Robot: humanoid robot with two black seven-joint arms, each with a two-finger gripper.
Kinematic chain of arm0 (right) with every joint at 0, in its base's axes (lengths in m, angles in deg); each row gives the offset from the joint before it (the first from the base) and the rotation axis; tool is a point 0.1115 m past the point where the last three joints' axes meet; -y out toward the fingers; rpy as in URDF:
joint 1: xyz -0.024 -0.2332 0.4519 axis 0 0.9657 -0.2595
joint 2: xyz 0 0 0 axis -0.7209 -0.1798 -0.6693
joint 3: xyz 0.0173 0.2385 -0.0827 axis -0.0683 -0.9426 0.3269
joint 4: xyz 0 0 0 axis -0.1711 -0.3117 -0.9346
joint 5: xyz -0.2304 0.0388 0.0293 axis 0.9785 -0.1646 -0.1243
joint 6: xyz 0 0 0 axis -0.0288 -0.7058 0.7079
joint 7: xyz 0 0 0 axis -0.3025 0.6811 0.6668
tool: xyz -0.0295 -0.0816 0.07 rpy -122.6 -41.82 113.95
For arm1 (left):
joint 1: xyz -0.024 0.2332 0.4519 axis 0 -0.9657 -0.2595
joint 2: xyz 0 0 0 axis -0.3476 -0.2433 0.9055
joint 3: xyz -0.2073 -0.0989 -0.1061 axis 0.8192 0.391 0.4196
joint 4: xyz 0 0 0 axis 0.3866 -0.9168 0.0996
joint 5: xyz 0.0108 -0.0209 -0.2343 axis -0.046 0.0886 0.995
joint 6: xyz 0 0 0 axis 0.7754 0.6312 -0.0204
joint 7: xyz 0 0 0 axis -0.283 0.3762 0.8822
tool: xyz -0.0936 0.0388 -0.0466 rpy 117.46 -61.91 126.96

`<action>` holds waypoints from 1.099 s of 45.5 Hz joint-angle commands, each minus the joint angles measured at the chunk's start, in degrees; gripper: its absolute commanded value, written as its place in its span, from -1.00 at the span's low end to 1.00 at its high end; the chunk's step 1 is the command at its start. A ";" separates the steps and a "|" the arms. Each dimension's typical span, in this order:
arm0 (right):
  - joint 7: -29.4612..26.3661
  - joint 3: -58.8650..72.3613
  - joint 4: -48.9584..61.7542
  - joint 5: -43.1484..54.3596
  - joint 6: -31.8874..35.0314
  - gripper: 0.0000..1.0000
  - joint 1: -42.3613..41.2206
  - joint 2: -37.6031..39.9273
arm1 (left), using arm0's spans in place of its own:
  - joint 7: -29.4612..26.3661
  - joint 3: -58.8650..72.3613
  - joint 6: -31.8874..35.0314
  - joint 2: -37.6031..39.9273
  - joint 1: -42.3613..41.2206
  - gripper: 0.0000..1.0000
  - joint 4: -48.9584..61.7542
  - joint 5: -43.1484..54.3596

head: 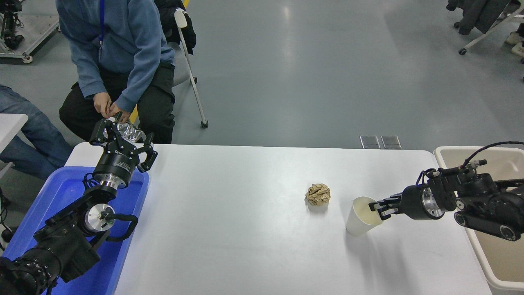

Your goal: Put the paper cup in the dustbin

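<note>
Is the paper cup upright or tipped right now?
Tipped slightly: the paper cup leans toward the right gripper, which is pinching its rim; its open mouth faces up and right.

Bright, even overhead light; soft shadows on surface (245,229) fall toward camera, glare streak on floor (294,61), focus sharp.

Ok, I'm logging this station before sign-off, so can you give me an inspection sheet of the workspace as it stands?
Surface: white table, no spills seen.
Job's things: small white paper cup tilted on the table; large beige plastic dustbin at the right edge.
Clutter: crumpled brown paper ball left of the cup; bright blue plastic tub.
Grippers: right gripper pinching the cup's rim; left gripper parked, open, over the tub.
Cables: black cable on the right arm.
Surroundings: seated person handling foil.
</note>
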 commanded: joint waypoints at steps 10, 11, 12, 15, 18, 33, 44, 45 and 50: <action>1.47 0.80 -1.89 -0.82 0.49 -1.00 -4.28 1.40 | -0.03 -0.01 0.00 0.00 0.00 1.00 0.00 0.00; 1.56 0.89 -1.98 -0.82 0.93 -1.00 -4.72 1.66 | -0.03 -0.01 0.00 0.00 0.00 1.00 0.00 0.00; 1.56 0.89 -1.98 -0.91 1.63 -1.00 -5.33 1.84 | -0.03 -0.01 0.00 0.00 0.00 1.00 0.00 0.00; 1.47 0.89 -2.51 -0.91 3.30 -1.00 -6.82 2.89 | -0.03 -0.01 0.00 0.00 0.00 1.00 0.00 0.00; 1.56 0.89 -4.87 -0.91 4.71 -1.00 -9.37 4.91 | -0.03 -0.01 0.00 0.00 0.00 1.00 0.00 0.00; 1.65 7.22 -14.29 -1.43 7.87 -1.00 -26.33 14.58 | -0.03 0.07 0.00 0.00 0.00 1.00 0.00 0.00; 2.17 6.87 -16.39 -1.17 17.45 -1.00 -36.88 19.85 | 0.05 -0.01 0.00 0.00 0.00 1.00 -0.09 0.00; 2.09 6.87 -16.92 -1.08 17.80 -1.00 -37.85 20.29 | -0.03 -0.01 0.00 0.00 0.00 1.00 0.00 0.00; 2.09 7.31 -19.47 -0.47 20.70 -1.00 -41.63 21.62 | -0.03 -0.01 0.00 0.00 0.00 1.00 0.00 0.00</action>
